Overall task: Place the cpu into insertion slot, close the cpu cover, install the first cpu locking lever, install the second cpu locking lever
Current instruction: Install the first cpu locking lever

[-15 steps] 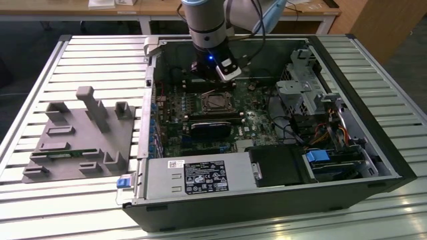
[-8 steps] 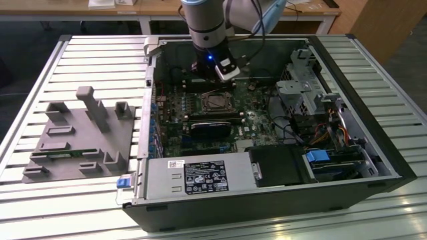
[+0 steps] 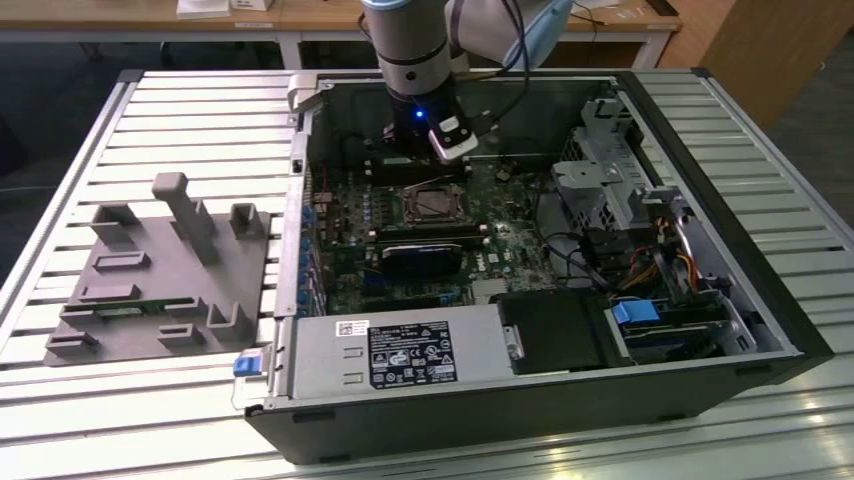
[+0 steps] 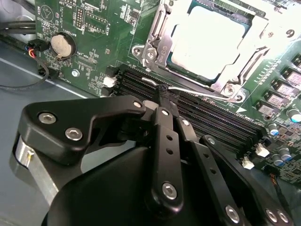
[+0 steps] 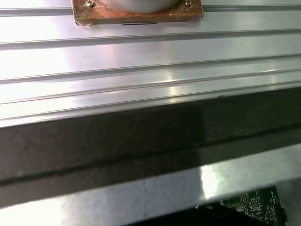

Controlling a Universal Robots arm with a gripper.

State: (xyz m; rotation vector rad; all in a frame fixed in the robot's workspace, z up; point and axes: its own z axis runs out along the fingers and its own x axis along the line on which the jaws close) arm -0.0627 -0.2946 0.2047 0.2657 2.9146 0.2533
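In the second wrist view the cpu (image 4: 207,40) lies flat in the insertion slot (image 3: 434,205), its pale metal top bright. The silvery cpu cover (image 4: 157,33) is down over it, framing the chip. A thin wire locking lever (image 4: 197,92) runs along the socket's edge beside the black memory slots. My gripper (image 4: 162,90) has its black fingers (image 4: 164,141) shut, and the tips touch the lever's bent end. Whether they pinch the wire is not clear. In the exterior view my gripper (image 3: 424,158) hangs inside the open computer case, just behind the socket.
The computer case (image 3: 747,300) lies open on a slatted aluminium table (image 3: 160,110). A power supply (image 3: 394,350) and drive bays (image 3: 654,320) fill the near side. A grey fixture (image 3: 160,270) sits at the exterior view's left. A coin cell (image 4: 63,45) sits on the board.
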